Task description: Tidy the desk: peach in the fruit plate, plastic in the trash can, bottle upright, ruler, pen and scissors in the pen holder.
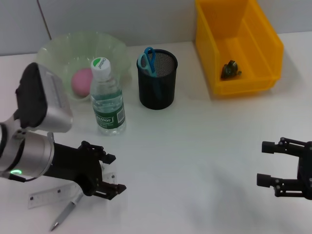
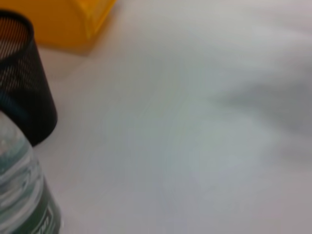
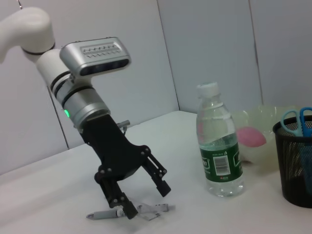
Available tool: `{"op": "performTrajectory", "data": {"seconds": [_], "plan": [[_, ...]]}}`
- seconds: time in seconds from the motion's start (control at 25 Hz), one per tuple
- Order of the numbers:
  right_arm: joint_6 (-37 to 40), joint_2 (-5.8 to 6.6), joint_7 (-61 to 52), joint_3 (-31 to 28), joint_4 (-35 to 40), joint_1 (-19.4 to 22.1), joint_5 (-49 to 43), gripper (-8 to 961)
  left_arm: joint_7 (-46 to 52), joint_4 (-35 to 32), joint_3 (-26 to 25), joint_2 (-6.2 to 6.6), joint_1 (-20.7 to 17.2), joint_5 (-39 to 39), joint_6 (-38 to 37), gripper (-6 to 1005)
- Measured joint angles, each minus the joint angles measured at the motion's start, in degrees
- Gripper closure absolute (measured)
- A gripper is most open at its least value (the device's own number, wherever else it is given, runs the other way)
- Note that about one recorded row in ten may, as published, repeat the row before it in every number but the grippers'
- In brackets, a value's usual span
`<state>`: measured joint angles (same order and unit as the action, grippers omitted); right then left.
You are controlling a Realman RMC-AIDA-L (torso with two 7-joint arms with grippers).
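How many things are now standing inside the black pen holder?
1 that shows: the blue-handled scissors, upright in the black pen holder. The mesh wall may hide more. The ruler and the pen lie on the desk by the left gripper.

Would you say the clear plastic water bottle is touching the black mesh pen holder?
Apart. The head view shows bare white table between the clear plastic water bottle and the black mesh pen holder.

Around the upright bottle (image 1: 107, 97), passage is tight: the fruit plate (image 1: 82, 51) touches in behind it, and the pen holder (image 1: 157, 79) stands just beside it toward the yellow bin (image 1: 237, 44). Bare table (image 1: 195, 161) lies open from the bottle toward the right gripper (image 1: 265, 163).
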<state>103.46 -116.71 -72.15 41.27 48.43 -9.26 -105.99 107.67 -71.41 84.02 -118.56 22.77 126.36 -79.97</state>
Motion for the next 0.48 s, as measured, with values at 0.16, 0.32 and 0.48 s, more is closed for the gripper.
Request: {"op": "performTrajectory", "data": {"seconds": [0.16,0.32,0.48], "plan": [[-0.10,0.12,0.61,-0.08,-1.03,-0.47,-0.14,121,2.41,0.39,0.70,-0.10,1.30,2.05,0.26,229],[-0.53,0.38,0.97,-0.10,-2.12,-0.85,-0.19,121,3.29,0.78,1.57,-0.15,2.05,2.86,0.87,236],[-0.77,0.42,0.97,-0.13,-2.30,-0.89,-0.32,121,4.30,2.85,1.73,-0.12,3.52,3.85,1.02,243]]}}
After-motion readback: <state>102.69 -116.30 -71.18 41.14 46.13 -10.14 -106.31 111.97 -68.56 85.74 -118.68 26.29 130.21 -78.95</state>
